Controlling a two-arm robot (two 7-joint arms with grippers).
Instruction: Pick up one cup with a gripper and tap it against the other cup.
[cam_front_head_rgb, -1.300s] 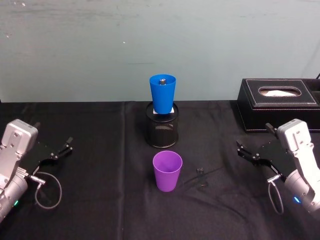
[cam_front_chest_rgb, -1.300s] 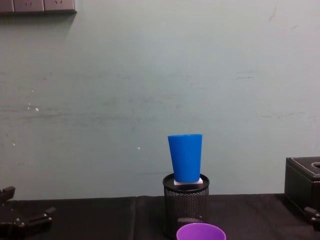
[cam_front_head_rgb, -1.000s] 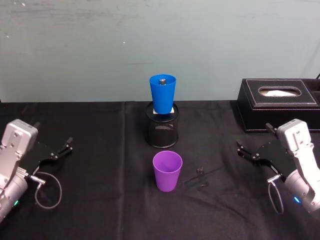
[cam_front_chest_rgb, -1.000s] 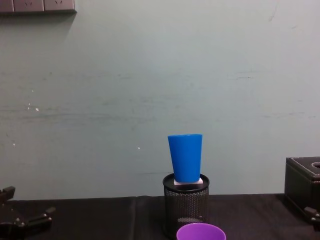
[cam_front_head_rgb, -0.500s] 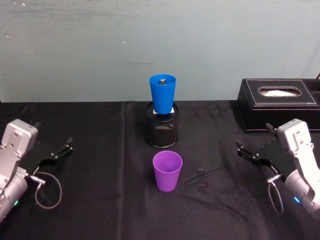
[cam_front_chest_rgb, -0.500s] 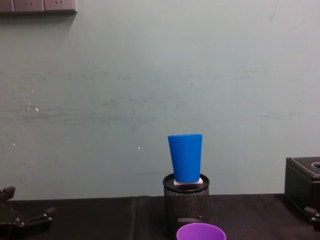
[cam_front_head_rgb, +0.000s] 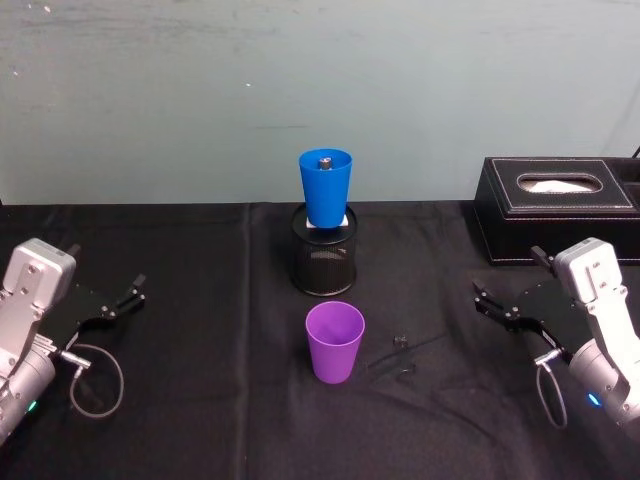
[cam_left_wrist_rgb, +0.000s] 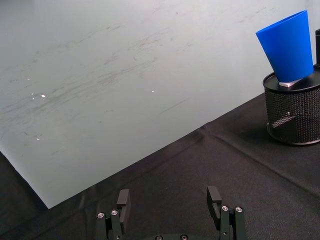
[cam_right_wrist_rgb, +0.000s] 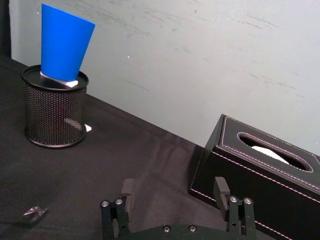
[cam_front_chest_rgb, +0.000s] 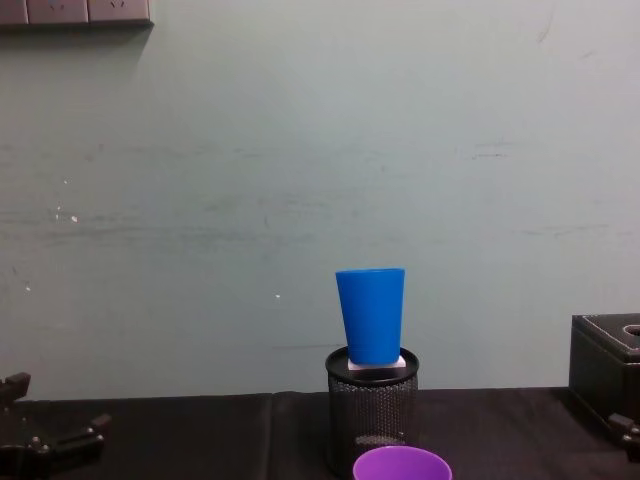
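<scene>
On my far left, the head view has the left gripper low over the black cloth. Its own wrist camera shows the two fingers spread wide with bare cloth between them. The chest view catches it as a dark shape in the lower left corner, under a row of wall sockets.

In the middle, the purple cup stands upright on the cloth, mouth up. It is well apart from both grippers, roughly midway between them. From the head I see its whole body, while the chest camera gives me just its rim.

Right behind it is the black mesh pen holder with the blue cup standing on top. Looking down from the head, I can see a small dark thing inside the blue cup. The side views and both wrist views show a white card under its base. I cannot tell whether the card carries writing.

A small dark scrap lies just right of the purple cup.

Further right, a black tissue box sits at the back. The right gripper is in front of it, low over the cloth, its fingers parted on nothing.
</scene>
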